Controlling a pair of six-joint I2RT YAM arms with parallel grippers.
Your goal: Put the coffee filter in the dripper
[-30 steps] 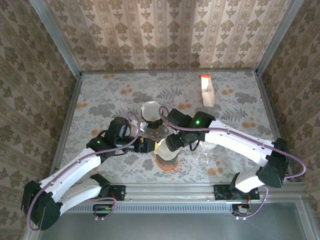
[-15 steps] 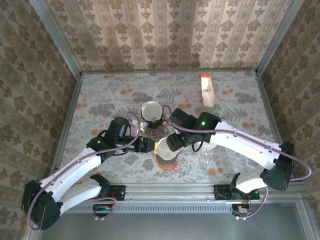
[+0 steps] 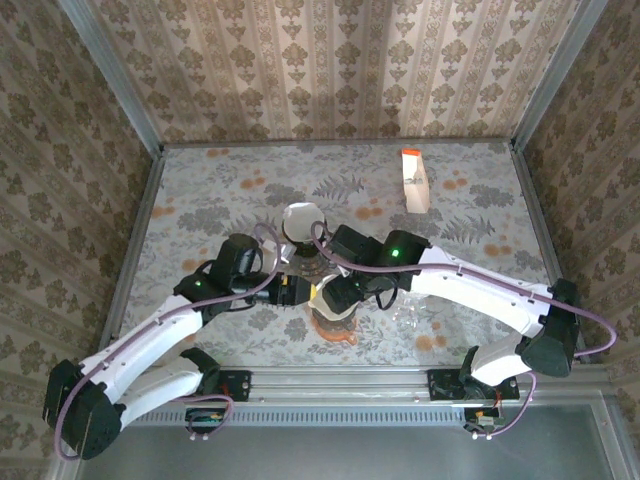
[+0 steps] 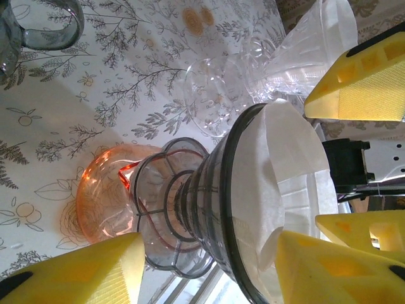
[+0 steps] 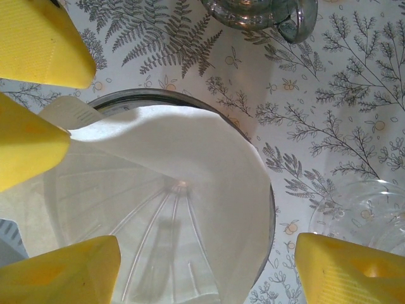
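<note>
— Where the two arms meet near the front of the table (image 3: 200, 190), what is seen?

— The coffee filter (image 5: 190, 164) is seen seated in the dripper (image 4: 218, 190), which is stood on an orange glass carafe.

— How are the pincers set?

— The left gripper (image 4: 209, 253) is set wide, its fingers (image 4: 82, 272) spread either side of the dripper; no grip is shown. The right gripper (image 5: 205, 253) is spread wide above the filter's mouth, nothing clasped.

— And farther back?

— A glass mug (image 5: 247, 9) is placed near; a second clear dripper (image 3: 302, 222) is stood behind; a carton (image 3: 413, 180) is laid well apart at the far side.
</note>
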